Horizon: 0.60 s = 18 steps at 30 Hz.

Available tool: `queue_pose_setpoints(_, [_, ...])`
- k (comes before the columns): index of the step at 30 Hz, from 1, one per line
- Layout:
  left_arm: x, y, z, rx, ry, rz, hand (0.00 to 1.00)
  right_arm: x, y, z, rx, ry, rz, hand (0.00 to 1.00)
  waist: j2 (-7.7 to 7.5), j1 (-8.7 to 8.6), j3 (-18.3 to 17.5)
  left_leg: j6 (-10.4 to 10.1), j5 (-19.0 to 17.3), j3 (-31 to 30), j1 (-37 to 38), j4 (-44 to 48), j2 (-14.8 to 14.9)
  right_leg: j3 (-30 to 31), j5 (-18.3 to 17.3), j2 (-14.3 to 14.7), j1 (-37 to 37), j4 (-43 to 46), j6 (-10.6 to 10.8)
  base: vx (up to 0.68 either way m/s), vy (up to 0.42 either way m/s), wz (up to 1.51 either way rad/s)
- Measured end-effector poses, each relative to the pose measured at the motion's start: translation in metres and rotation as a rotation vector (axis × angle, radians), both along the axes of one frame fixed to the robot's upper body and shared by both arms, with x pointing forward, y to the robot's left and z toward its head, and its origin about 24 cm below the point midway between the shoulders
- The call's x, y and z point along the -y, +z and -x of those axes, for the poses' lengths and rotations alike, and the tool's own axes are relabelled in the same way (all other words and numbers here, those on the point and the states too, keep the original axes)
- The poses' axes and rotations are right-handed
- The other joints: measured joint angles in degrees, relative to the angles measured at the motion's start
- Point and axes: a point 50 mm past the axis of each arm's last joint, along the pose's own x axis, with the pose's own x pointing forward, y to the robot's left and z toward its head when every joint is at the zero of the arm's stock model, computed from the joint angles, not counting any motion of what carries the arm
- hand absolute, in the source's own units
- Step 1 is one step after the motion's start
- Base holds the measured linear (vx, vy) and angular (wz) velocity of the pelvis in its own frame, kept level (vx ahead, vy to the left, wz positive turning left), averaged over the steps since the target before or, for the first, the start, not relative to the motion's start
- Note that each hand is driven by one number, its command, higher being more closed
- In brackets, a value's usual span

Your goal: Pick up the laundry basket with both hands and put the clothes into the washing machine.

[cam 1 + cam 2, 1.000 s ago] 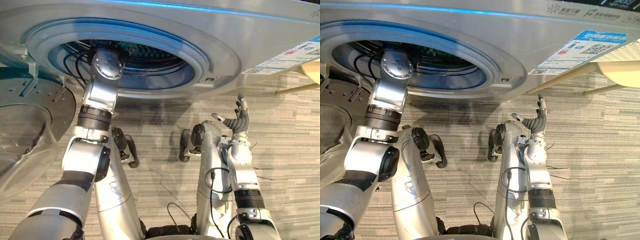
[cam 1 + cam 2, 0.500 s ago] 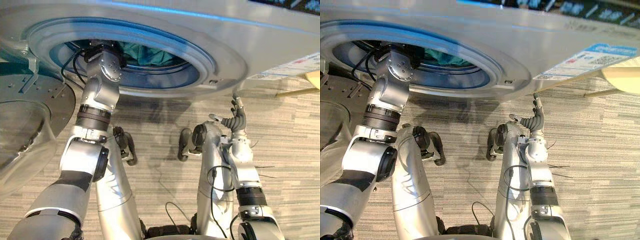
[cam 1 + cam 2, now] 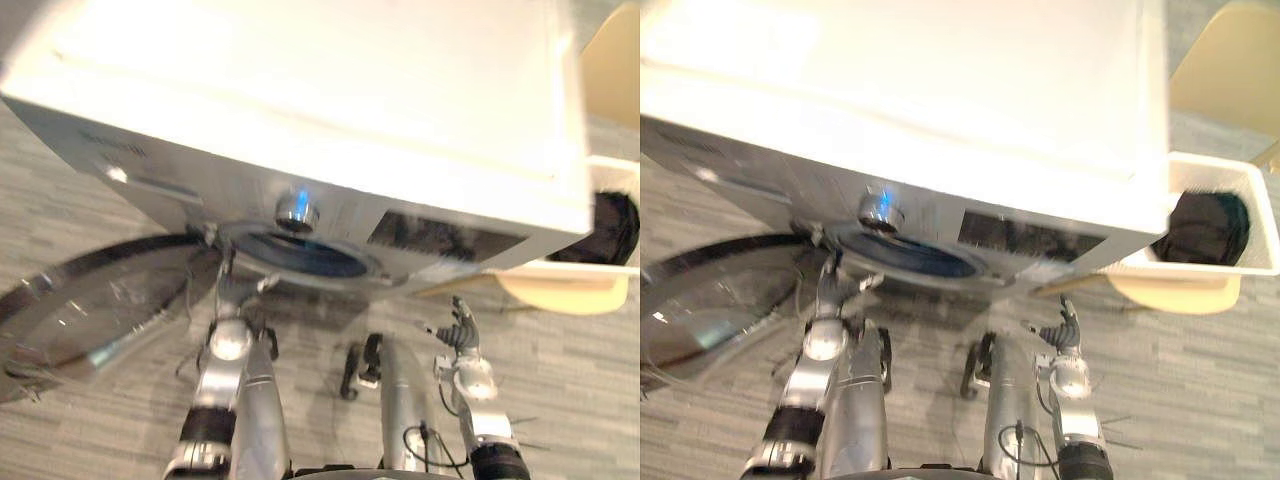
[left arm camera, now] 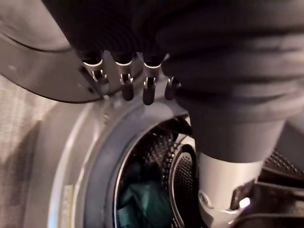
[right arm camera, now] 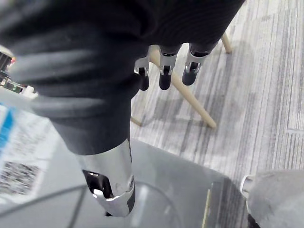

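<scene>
Loading looks half done: green clothes (image 4: 142, 199) lie in the washing machine (image 3: 940, 100), the left hand (image 4: 148, 90) by its hole and the right hand (image 3: 460, 332) near its front are loose and empty, so next they should fetch the basket (image 3: 1205, 268) of dark clothes (image 3: 1200, 228) beside it.

Grey striped carpet floor (image 3: 1200, 400). Washing machine (image 3: 920, 90) stands on it, ahead of my right hand (image 3: 1065, 335); wooden-legged chair (image 3: 1175, 293) further right.

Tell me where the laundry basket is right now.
In the eye views the laundry basket sits on a pale seat just right of the washing machine, dark clothes inside.
</scene>
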Motion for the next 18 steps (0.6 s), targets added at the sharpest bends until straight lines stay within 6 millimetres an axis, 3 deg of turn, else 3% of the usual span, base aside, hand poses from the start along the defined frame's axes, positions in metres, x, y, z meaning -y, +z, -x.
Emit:
queue_pose_setpoints(6, [-0.008,-0.076,0.070,-0.367,-0.015,0.092,0.00,0.003,-0.033,0.034,-0.171,-0.015,-0.031,0.00,0.97,0.27,-5.18,0.36,4.93,4.53,14.92,-17.29,-0.19,-1.15,5.98,1.51,13.92,-17.59,1.30,0.18,0.034,-0.07])
queue_pose_setpoints(9, [-0.012,-0.100,0.092,-0.506,0.001,0.107,0.00,0.004,-0.052,0.052,-0.271,-0.043,-0.062,0.00,1.45,0.05,-8.14,0.59,8.73,7.03,21.11,-27.34,-1.11,-1.04,10.38,2.35,19.13,-27.82,2.26,0.13,0.053,-0.19])
queue_pose_setpoints(13, [-0.012,-0.119,0.114,-0.639,-0.012,0.096,0.00,0.013,-0.076,0.080,-0.418,-0.108,-0.097,0.00,3.73,-0.16,-12.02,0.85,14.19,10.25,28.00,-41.04,-2.89,0.33,16.98,3.69,24.47,-41.73,3.37,0.14,0.074,-0.28])
queue_pose_setpoints(15, [-0.012,-0.126,0.124,-0.698,-0.022,0.083,0.00,0.018,-0.085,0.091,-0.475,-0.149,-0.124,0.00,5.05,-1.33,-12.94,0.95,17.24,11.76,31.91,-48.04,-4.07,1.12,20.67,4.20,27.77,-48.88,3.78,0.14,0.065,-0.28])
queue_pose_setpoints(18, [-0.012,-0.131,0.129,-0.740,-0.035,0.068,0.00,0.021,-0.092,0.103,-0.518,-0.200,-0.162,0.00,5.67,-1.61,-13.39,0.87,18.43,14.47,35.48,-52.24,-4.56,3.38,23.71,5.12,30.56,-54.64,4.10,0.10,0.058,-0.43])
